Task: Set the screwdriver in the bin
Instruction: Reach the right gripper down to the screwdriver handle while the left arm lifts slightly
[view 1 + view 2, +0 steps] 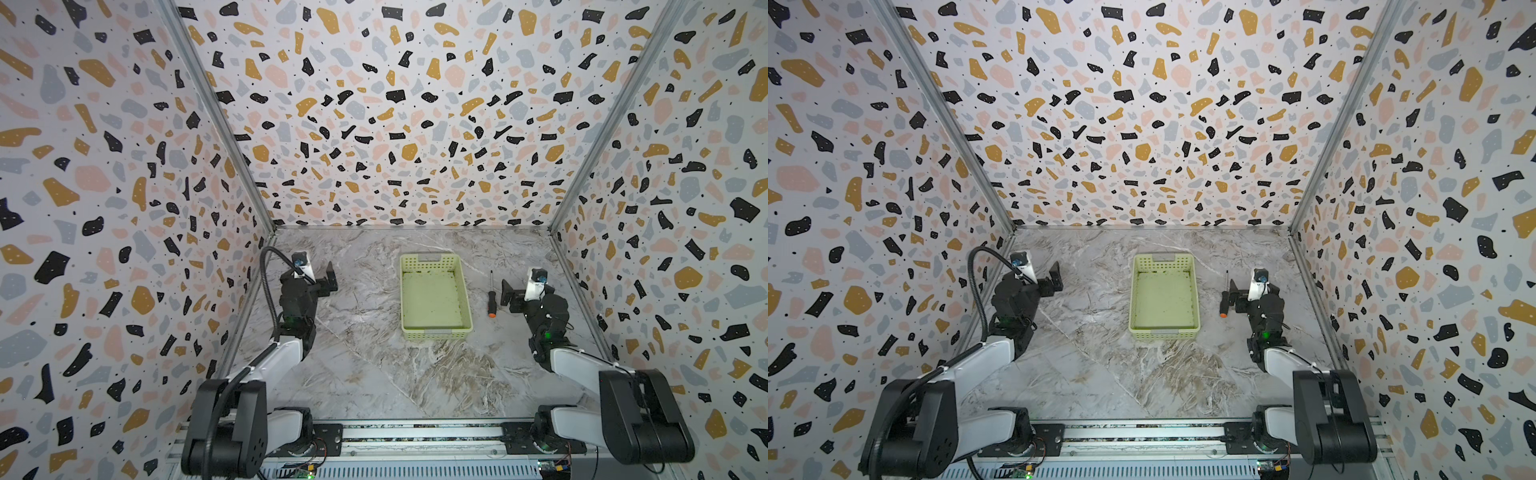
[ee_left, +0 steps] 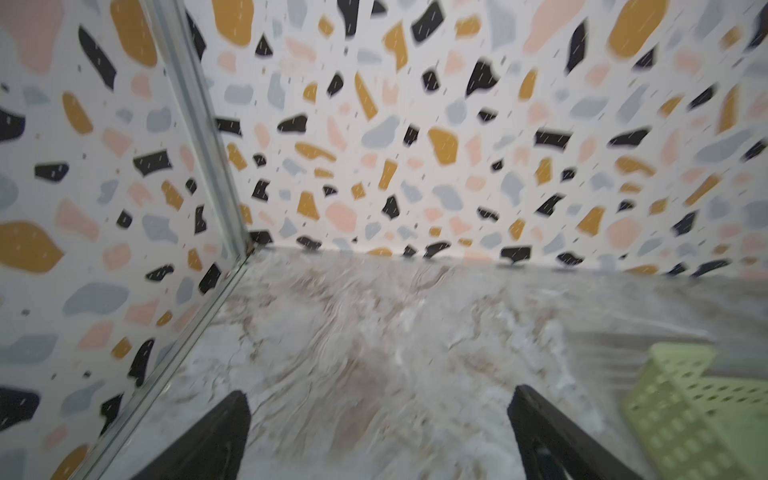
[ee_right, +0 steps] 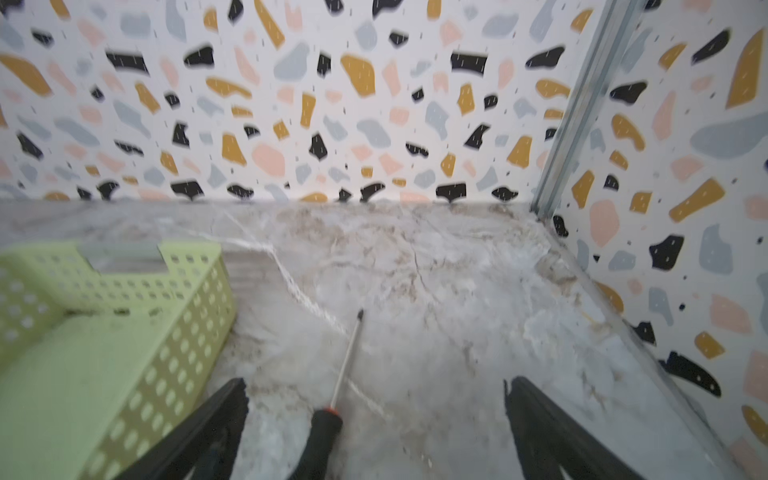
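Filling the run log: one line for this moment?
black-handled screwdriver: on marble table, beside bin | pale green perforated bin: empty | right gripper: open, near handle | left gripper: open

Slim screwdriver with thin silver metal shaft, black handle and orange butt end: lies flat on the marble-patterned desk, just right of the bin, tip toward the back wall. Shallow pale yellow-green perforated plastic bin: upright, empty (floor slightly soiled), mid-desk.

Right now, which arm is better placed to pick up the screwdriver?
Right. The screwdriver lies beside the open right gripper; the bin separates it from the left gripper.
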